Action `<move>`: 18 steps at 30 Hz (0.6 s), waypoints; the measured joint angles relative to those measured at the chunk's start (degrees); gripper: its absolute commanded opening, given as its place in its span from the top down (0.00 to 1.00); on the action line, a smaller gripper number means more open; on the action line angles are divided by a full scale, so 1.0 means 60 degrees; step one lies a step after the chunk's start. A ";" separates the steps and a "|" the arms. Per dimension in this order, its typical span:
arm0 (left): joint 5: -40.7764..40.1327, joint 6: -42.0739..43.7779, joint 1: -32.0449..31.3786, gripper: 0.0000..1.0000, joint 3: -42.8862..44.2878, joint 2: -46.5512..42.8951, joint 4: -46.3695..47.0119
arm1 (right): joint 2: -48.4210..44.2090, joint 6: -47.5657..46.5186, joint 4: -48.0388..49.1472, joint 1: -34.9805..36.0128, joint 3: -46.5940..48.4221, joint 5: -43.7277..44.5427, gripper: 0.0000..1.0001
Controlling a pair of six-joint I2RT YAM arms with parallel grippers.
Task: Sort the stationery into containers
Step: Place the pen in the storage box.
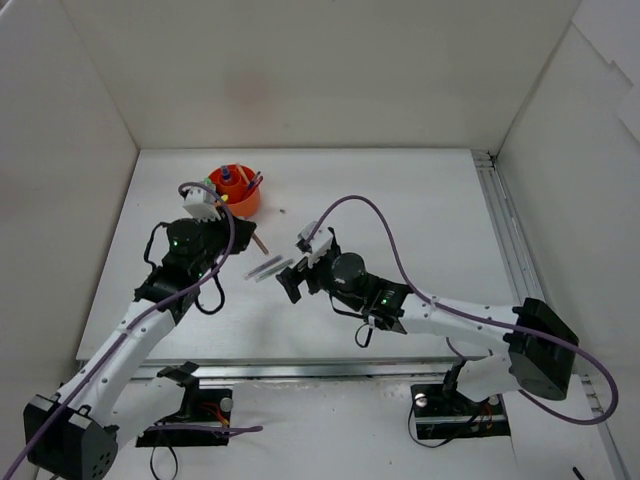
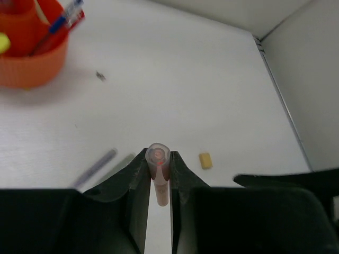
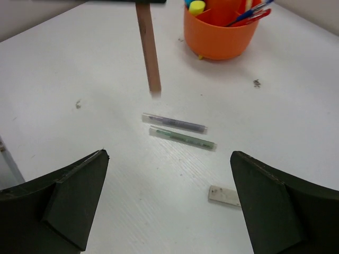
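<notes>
My left gripper point(image 2: 159, 156) is shut on a reddish pen point(image 2: 160, 174), held off the table and pointing down; in the top view point(image 1: 248, 232) it is just right of the orange organizer point(image 1: 235, 190). The organizer point(image 3: 217, 32) holds blue and red pens and a yellow-capped highlighter. A purple pen point(image 3: 174, 123) and a green pen point(image 3: 183, 138) lie side by side on the table, ahead of my right gripper point(image 3: 169, 154), which is open and empty above them. In the top view the right gripper point(image 1: 297, 265) is next to those pens point(image 1: 268, 268).
A whitish flat eraser point(image 3: 223, 195) lies near the right finger. A small beige eraser point(image 2: 205, 160) lies right of the left gripper. White walls enclose the table; a metal rail point(image 1: 505, 240) runs along its right edge.
</notes>
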 measured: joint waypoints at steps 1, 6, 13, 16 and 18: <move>-0.0299 0.0273 0.0029 1.00 0.0499 0.0291 -0.0084 | -0.0233 -0.0007 -0.0011 0.0000 -0.0146 0.0237 0.02; -0.0914 0.1774 0.0699 1.00 0.3417 0.2597 0.0182 | -0.1384 -0.0182 -0.0612 -0.0102 -0.0539 0.1304 0.02; -0.0787 0.3493 0.1661 1.00 0.7424 0.6692 0.0284 | -0.2058 -0.0328 -0.1694 -0.0925 -0.0543 0.2069 0.02; -0.0597 0.3916 0.1883 1.00 0.8878 0.8353 0.0262 | -0.2076 -0.0324 -0.2120 -0.1355 -0.0546 0.2102 0.02; -0.0346 0.4116 0.1960 1.00 0.9974 0.9428 0.0229 | -0.2076 -0.0313 -0.2240 -0.1676 -0.0557 0.1996 0.02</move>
